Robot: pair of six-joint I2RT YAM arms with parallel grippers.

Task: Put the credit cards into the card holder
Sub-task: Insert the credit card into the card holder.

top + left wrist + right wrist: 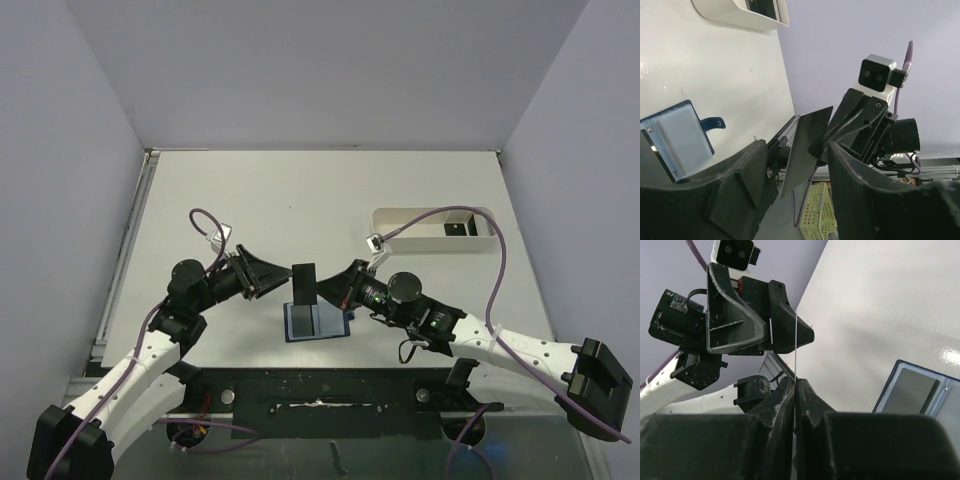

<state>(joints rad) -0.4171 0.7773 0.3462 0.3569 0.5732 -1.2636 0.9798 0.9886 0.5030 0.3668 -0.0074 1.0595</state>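
One dark credit card (303, 283) stands on edge in the air above the card holder (316, 322), a navy wallet lying open on the table. My right gripper (322, 287) is shut on this card; in the right wrist view the card (796, 347) shows as a thin line rising from the closed right gripper (795, 388). My left gripper (800, 175) is open, its fingers on either side of the card (807, 142) with gaps on both sides. A dark card (912, 390) sits in the open card holder (890, 390). Another dark card (458, 229) lies in the white tray.
The long white oval tray (400, 222) stands at the back right of the table. Both arms meet nose to nose over the near middle. The wallet's snap tab (712, 122) sticks out to the side. Purple cables loop above both wrists.
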